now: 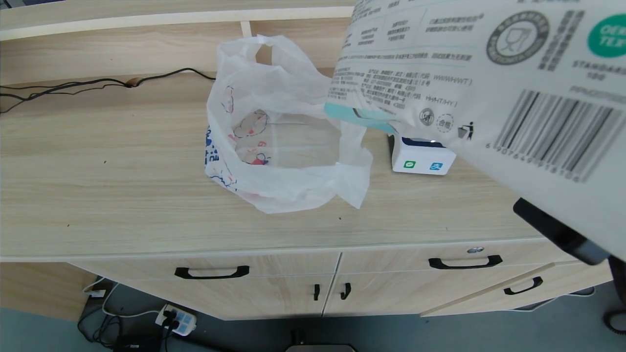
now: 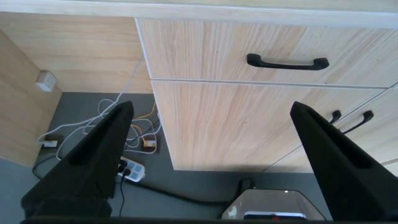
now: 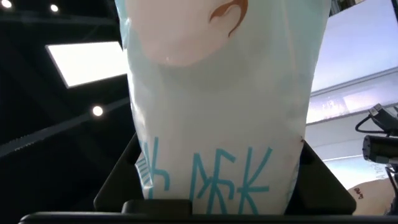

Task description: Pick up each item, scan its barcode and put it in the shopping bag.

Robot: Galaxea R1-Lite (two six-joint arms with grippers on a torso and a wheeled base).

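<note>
**Q:** What lies before you, from the largest item down?

**A:** The worktop point(image 1: 122, 195) carries the shopping bag point(image 1: 283, 146), which stands near its middle with the mouth open and upward. The pack point(image 1: 489, 73), a white plastic-wrapped item, is held high above the worktop's right part and close to the head camera. The scanner point(image 1: 423, 159), a small white box, sits on the worktop just beside the bag and below the pack. The barcode point(image 1: 552, 132) faces up toward the head camera.

**Q:** How do the grippers stand?

**A:** Your right gripper point(image 3: 221, 180) is clamped on the pack, one finger on each side. Your left gripper point(image 2: 211, 162) has its fingers spread apart and holds nothing. It is out in front of the worktop edge, facing the drawer fronts.

**Q:** How should you do the scan well?

**A:** As judged here, the barcode points away from the scanner. Turn the pack so the bars face the scanner, bring it lower, and hold it flat and steady. The wrapper looks soft, so keep the printed panel unwrinkled. The bag's mouth is near, so the drop-in should be short.

**Q:** What does each view add?

**A:** The head view gives you the barcode, scanner and bag together. The right wrist view gives the grip itself and the pack's teal-printed face. The left wrist view gives a drawer handle point(image 2: 287, 62) and floor cables.
</note>
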